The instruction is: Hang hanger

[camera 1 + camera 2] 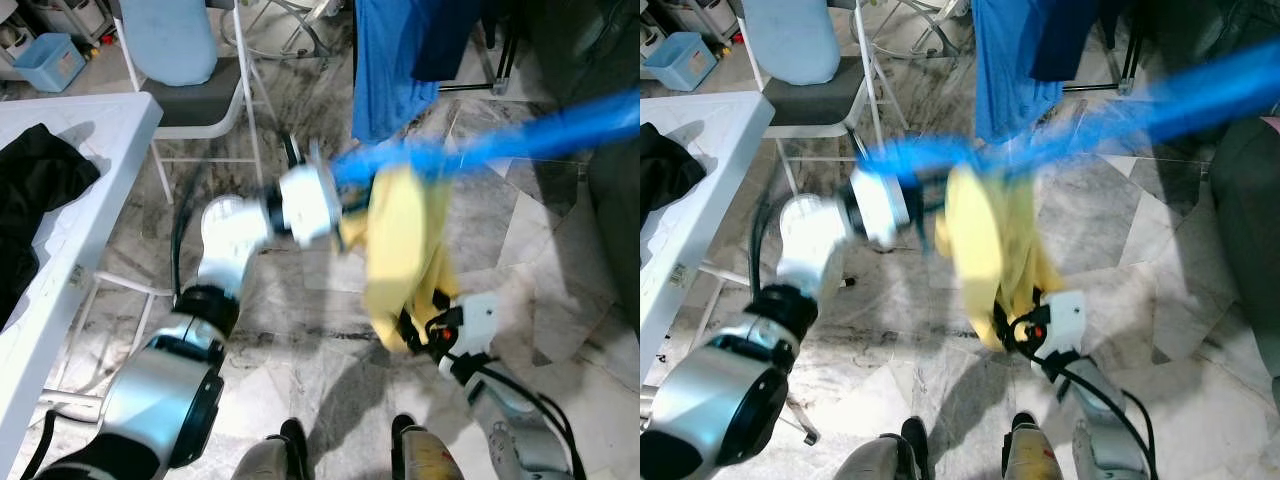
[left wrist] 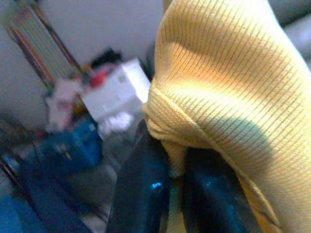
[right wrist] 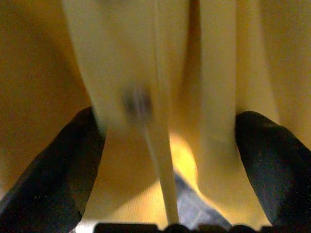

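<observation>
Hanger (image 1: 480, 145) with yellow garment (image 1: 400, 250) near chair (image 1: 200, 100)

Open marble floor (image 1: 300, 340) lies ahead. White desk (image 1: 90, 130) bounds the left; chair (image 1: 200, 100) and hanging blue garment (image 1: 385, 60) obstruct forward passage.

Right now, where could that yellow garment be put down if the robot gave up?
The white table is bare at its far corner, between the black cloth and the chair. The marble floor right of the yellow garment is open. Around the hanging blue clothes it is crowded.
</observation>
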`<state>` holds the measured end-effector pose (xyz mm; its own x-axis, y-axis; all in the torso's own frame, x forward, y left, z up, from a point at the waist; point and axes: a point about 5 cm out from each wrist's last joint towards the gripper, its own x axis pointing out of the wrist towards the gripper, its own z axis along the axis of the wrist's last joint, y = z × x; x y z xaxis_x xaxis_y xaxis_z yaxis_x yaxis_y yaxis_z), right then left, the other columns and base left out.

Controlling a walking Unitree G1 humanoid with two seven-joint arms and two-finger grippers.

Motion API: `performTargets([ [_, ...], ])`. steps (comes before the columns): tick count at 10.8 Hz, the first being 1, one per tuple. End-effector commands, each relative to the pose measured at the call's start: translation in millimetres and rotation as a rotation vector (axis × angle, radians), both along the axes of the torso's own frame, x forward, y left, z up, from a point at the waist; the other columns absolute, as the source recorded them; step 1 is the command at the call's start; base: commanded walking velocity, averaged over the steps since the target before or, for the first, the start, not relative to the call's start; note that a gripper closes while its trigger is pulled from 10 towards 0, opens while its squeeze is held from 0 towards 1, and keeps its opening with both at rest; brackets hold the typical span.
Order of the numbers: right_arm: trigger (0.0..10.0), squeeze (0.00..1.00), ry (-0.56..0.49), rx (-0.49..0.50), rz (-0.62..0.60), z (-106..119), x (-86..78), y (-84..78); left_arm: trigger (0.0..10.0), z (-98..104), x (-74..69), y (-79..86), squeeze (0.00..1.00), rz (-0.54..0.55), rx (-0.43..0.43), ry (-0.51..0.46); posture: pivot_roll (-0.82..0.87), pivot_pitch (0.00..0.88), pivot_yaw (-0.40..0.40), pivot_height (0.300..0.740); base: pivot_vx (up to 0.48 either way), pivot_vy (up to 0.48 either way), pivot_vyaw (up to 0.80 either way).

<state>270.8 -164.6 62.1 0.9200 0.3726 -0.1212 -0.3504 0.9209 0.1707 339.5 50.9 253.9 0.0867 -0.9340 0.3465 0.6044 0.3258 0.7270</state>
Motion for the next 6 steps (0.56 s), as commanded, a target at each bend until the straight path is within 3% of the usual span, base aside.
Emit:
performTargets([
  [1, 10.0, 0.0, 0.073, 0.01, -0.059, -12, -1.3, -4.8, 0.0, 20, -2.7, 0.9, 0.0, -0.023, -0.055, -0.057, -0.21, 0.298, 0.16, 0.74, 0.0, 0.0, 0.0],
  [3, 10.0, 0.0, 0.09, 0.036, -0.172, -15, 3.0, -18.1, 0.0, 35, -3.9, 0.3, 0.0, -0.036, -0.108, -0.065, -0.21, 0.299, 0.163, 0.74, 0.0, 0.0, 0.0],
  [6, 10.0, 0.0, 0.008, 0.07, -0.174, 3, 11.1, -20.7, 0.0, 27, -7.3, -0.7, 0.0, -0.048, -0.093, -0.047, -0.21, 0.299, 0.162, 0.74, 0.0, 0.0, 0.0],
])
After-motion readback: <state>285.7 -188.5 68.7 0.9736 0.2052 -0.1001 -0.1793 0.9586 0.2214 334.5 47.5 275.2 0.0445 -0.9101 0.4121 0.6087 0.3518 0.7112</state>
